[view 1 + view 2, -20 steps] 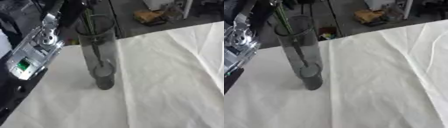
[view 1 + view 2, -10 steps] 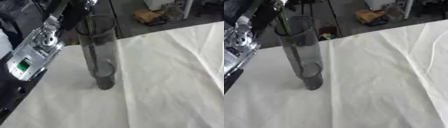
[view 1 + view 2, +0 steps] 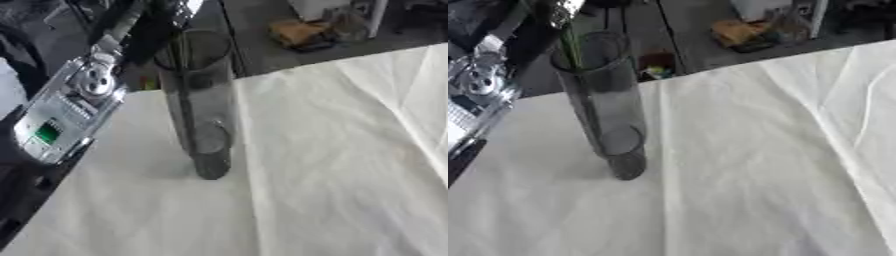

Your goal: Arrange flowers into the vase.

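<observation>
One arm (image 3: 61, 117) reaches from left over vase (image 3: 605, 105) — green stem (image 3: 570, 47) inside; hand grip unclear.

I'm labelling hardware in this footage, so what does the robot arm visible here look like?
Only the left arm shows, coming in from the left edge. It is black with a silver metal housing, a round silver joint cap with bolts, and a small green-lit panel on a pale plate. Near the top it narrows into black and shiny silver parts above the vase; the hand itself cannot be made out.
</observation>
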`<state>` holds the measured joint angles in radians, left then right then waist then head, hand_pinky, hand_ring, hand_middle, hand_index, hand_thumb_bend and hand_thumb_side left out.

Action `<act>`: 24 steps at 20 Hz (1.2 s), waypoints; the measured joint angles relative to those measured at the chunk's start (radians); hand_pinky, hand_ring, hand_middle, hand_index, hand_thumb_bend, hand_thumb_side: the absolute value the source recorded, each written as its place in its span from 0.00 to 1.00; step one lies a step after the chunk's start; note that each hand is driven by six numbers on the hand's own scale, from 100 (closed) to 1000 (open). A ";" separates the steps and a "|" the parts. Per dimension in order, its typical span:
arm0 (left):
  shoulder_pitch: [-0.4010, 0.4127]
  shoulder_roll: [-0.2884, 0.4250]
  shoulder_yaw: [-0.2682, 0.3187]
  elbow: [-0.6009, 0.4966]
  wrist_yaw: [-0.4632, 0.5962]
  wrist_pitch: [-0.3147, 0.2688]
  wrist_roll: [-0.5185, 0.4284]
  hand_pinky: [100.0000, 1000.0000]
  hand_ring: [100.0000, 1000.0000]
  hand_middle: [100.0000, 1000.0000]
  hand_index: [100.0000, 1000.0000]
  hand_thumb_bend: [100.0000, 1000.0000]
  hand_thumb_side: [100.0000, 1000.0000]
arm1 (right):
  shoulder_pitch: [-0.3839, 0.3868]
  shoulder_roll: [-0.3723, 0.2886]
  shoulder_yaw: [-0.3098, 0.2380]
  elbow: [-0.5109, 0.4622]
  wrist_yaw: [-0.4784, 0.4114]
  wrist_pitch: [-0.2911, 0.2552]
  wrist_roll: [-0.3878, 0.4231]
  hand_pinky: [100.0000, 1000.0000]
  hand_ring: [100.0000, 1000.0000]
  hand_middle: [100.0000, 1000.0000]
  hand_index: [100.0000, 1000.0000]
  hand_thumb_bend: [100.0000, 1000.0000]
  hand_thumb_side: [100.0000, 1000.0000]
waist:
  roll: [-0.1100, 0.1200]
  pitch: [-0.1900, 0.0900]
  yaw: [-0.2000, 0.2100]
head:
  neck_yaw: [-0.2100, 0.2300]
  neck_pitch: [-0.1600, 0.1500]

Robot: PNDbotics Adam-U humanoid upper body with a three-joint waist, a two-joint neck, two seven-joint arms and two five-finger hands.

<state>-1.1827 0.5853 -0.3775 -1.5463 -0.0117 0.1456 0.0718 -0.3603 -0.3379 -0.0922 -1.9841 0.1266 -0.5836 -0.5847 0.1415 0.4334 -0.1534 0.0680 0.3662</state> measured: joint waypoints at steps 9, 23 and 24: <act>0.004 0.005 -0.002 -0.004 -0.016 -0.008 -0.035 0.85 0.87 0.83 0.95 0.00 0.91 | 0.000 0.000 0.000 0.000 0.000 0.000 0.000 0.74 0.82 0.51 0.87 0.00 1.00 | -0.001 0.000 0.001 | 0.000 -0.007; 0.022 0.017 -0.006 -0.022 -0.052 -0.006 -0.089 0.93 0.92 0.89 1.00 0.14 0.94 | 0.000 0.000 0.000 0.000 -0.002 0.001 0.001 0.74 0.82 0.51 0.87 0.00 1.00 | -0.004 -0.002 0.007 | -0.003 -0.007; 0.022 0.019 -0.006 -0.022 -0.053 -0.006 -0.092 0.93 0.93 0.89 1.00 0.14 0.94 | 0.000 0.000 0.000 0.000 -0.002 0.001 0.001 0.74 0.82 0.51 0.87 0.00 1.00 | -0.005 -0.002 0.008 | -0.003 -0.007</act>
<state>-1.1603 0.6044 -0.3837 -1.5679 -0.0648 0.1393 -0.0207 -0.3599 -0.3378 -0.0925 -1.9841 0.1247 -0.5829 -0.5841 0.1364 0.4309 -0.1455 0.0649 0.3594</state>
